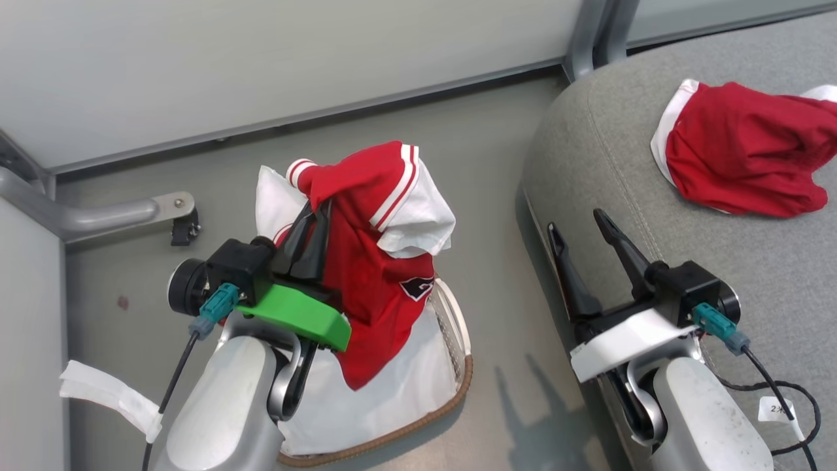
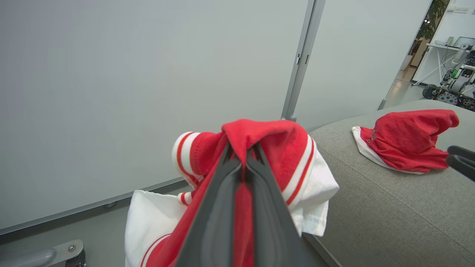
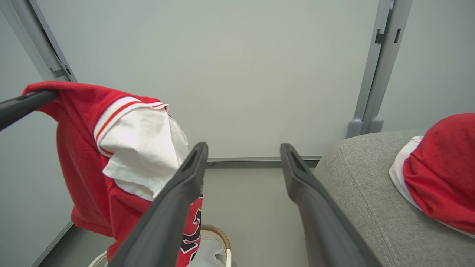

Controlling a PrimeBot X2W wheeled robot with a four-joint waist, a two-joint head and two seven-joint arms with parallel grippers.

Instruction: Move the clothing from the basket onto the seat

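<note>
While the left end effector (image 1: 318, 208) has its two dark fingers pinched together on red cloth, the count is two red garments, one basket and one seat. Garment one is the jersey (image 1: 373, 261), red with white striped trim and a white sleeve. It's clamped near its top fold and hangs straight down from that end effector. A dark number patch shows low on its front.

Directly below the grip sits the basket (image 1: 460, 383), white with a brown woven rim, standing on the grey floor (image 1: 497, 196). One white liner sheet (image 1: 392, 399) fills it. The jersey's lower edge dangles over that sheet, and I can't tell whether it touches.

Over to the right end effector (image 1: 577, 221): fingers spread wide, nothing between them, poised over the near edge of the grey seat (image 1: 641, 196). Through its gap in the right wrist view there's bare wall and floor.

Garment two, the second red garment (image 1: 745, 157), lies crumpled on the seat with a white edge showing. It's beyond the right end effector's fingertips and off to their right, well apart from them.
</note>
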